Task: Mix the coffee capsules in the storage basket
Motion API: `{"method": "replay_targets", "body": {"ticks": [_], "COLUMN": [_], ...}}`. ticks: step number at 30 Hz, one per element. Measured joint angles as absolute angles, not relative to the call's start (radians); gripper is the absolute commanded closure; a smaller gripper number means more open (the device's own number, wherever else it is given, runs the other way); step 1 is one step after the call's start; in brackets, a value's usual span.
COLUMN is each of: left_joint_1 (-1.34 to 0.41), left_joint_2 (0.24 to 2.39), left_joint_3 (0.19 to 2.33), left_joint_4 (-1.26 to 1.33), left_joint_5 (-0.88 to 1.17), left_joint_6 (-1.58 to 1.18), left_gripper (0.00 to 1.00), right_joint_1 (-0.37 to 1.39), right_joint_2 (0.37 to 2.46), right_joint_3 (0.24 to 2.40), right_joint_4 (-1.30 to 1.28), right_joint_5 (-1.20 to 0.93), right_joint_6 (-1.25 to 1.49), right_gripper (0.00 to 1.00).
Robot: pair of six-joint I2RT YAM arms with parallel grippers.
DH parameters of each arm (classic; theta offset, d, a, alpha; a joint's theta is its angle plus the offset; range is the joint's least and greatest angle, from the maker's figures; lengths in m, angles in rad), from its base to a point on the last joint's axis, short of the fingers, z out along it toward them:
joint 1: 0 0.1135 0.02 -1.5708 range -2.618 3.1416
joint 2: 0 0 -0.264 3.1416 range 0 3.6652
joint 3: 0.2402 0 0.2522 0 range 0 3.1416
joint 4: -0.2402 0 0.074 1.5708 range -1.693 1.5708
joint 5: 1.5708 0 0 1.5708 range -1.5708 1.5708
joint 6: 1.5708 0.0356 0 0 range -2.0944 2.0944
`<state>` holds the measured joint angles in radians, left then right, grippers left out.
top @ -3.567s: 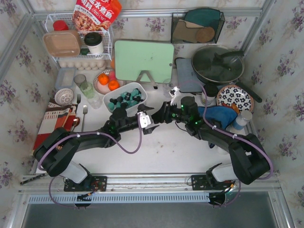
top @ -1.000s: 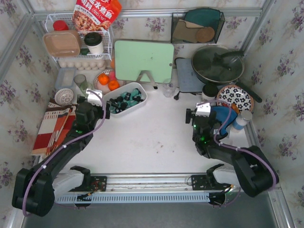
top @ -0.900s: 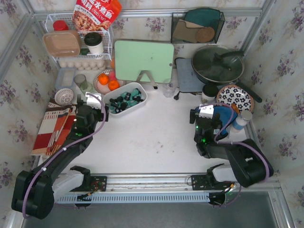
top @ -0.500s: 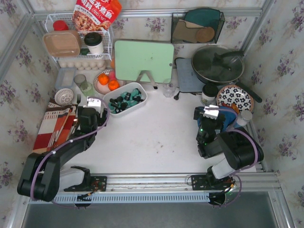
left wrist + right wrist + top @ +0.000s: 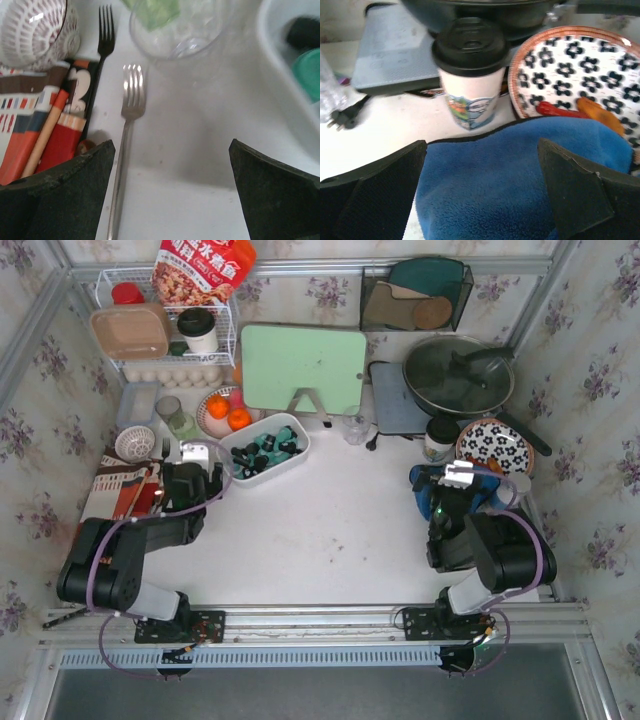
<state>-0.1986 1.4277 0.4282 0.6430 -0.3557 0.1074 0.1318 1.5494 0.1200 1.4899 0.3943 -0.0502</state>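
The storage basket [image 5: 263, 448], a shallow white tub, stands left of the table's middle. It holds teal and black coffee capsules [image 5: 262, 452] lying together. My left gripper [image 5: 196, 470] sits just left of the tub, apart from it, open and empty. In the left wrist view the left gripper [image 5: 170, 150] hovers over bare table; the tub's wall [image 5: 280, 75] shows at the right, with a teal capsule [image 5: 307, 75] and a black one [image 5: 305, 32] behind it. My right gripper [image 5: 455, 480] is far off at the right. The right gripper [image 5: 481, 150] is open above a blue cloth [image 5: 520, 175].
A silver fork [image 5: 131, 100], a black fork [image 5: 104, 30], a clear glass [image 5: 180, 25], a patterned bowl [image 5: 35, 30] and a striped packet [image 5: 45, 125] lie by the left gripper. A lidded paper cup [image 5: 470, 75] and a flowered plate [image 5: 580, 70] stand beyond the cloth. A green board [image 5: 303, 365] leans behind the tub.
Both arms have drawn back from the table's middle and folded toward their bases. The left gripper now rests left of the tub, the right one over the blue cloth. The left stayed open, and the right opened wider.
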Motion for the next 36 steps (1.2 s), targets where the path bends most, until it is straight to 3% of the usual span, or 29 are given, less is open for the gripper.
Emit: {"method": "replay_targets", "body": {"ticks": [10, 36], "left_joint_1": [-0.057, -0.041], "left_joint_2": [1.512, 1.508], "left_joint_3": [0.387, 0.421], "left_joint_4": [0.749, 0.752], "left_joint_5": [-0.263, -0.142], "left_joint_6": [0.046, 0.041], "left_gripper": [0.01, 0.01], "right_joint_1": [0.112, 0.11], "right_joint_2": [1.543, 1.545], "right_joint_3": [0.133, 0.182], "right_joint_4": [1.444, 1.364], "right_joint_5": [0.204, 0.208], "right_joint_6": [-0.039, -0.021], "right_gripper": [0.0, 0.0]}}
